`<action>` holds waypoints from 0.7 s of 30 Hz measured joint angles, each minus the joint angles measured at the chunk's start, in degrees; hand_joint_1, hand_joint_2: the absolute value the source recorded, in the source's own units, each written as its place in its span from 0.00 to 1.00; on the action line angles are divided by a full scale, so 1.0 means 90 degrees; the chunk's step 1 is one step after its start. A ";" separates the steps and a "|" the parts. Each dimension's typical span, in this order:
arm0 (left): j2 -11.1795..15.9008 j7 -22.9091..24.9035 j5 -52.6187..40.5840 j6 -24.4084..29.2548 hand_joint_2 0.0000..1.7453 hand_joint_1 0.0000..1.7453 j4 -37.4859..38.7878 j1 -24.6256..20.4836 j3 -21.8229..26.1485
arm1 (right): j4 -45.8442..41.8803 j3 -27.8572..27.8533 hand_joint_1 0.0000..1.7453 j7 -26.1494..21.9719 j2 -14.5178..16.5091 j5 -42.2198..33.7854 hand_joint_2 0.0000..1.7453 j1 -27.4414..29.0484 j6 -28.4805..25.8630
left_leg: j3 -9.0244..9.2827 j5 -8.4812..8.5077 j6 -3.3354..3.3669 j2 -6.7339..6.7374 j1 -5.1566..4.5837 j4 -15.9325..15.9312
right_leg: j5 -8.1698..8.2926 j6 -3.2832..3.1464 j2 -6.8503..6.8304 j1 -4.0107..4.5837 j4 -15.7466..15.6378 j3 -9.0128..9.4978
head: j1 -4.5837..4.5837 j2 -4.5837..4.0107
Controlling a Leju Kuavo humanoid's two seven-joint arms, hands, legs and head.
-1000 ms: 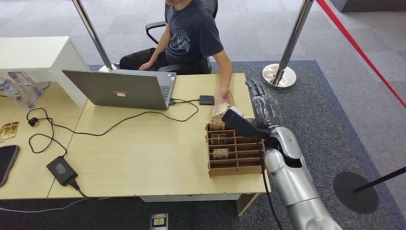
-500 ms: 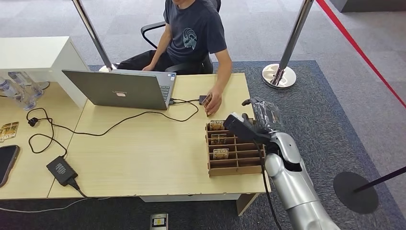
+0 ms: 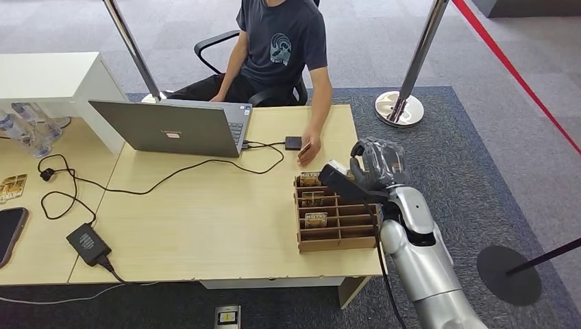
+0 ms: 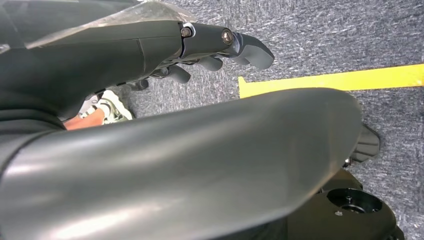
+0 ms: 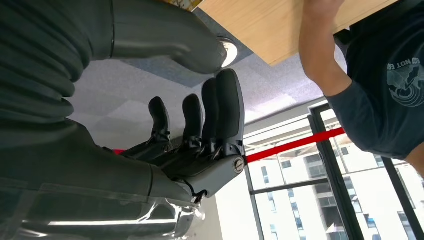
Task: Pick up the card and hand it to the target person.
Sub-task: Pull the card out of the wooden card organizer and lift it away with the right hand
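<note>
the card (image 3: 305,147) is now sitting in the person's hand (image 3: 306,152), which is resting on the bench (image 3: 205,205) at about 9 o'clock from the right hand (image 3: 378,164). half a second ago that same hand was lying closer to the wooden card rack (image 3: 336,212); a second ago it was reaching out beside the robot's outstretched fingers. so the card is changing owners: judged from this, the hand-over is done.

the right hand is pulling back and curling. it was stretched flat a second ago; now it is hovering over the rack's 1 o'clock corner with fingers (image 5: 220,115) drawn partly in, a narrow gap to the thumb, and nothing between them in the right wrist view.

the left hand (image 4: 200,45) is hanging low over the grey carpet and a yellow floor line (image 4: 330,80), fingers loosely curled, holding nothing visible.

remaining cards are standing mostly in the rack's left compartments. judgement: task essentially complete; only arm retraction is remaining.
</note>
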 joint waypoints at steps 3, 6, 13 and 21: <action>0.0000 0.0002 0.0003 0.0000 0.00 0.00 0.0000 0.0000 0.0000 | -0.0042 0.0062 0.53 0.0015 -0.0001 0.0027 1.00 0.0004 0.0012 | 0.0000 0.0000 0.0000 0.0000 0.0000 0.0000 | 0.0000 0.0000 0.0000 0.0000 0.0000 0.0000 | -0.0001 -0.0001; 0.0000 0.0015 0.0013 0.0000 0.00 0.00 0.0000 -0.0001 0.0000 | -0.0062 0.0118 0.51 0.0045 -0.0002 0.0073 1.00 0.0006 0.0038 | 0.0000 0.0000 0.0000 0.0000 0.0000 0.0000 | 0.0000 0.0000 0.0000 0.0000 0.0000 0.0000 | -0.0001 -0.0001; 0.0000 0.0028 0.0017 0.0000 0.00 0.00 0.0000 0.0000 0.0000 | -0.0061 0.0163 0.50 0.0141 -0.0011 0.0131 1.00 0.0010 0.0063 | -0.0001 0.0000 0.0000 0.0000 0.0000 0.0000 | 0.0000 0.0000 0.0000 0.0000 0.0000 0.0000 | -0.0001 -0.0001; 0.0000 0.0030 0.0002 -0.0005 0.00 0.00 0.0000 0.0000 0.0000 | -0.0056 0.0202 0.50 0.0178 -0.0056 0.0145 1.00 0.0072 0.0070 | -0.0001 0.0000 0.0000 0.0000 0.0000 0.0000 | 0.0001 0.0000 0.0000 0.0000 0.0000 -0.0001 | -0.0001 0.0000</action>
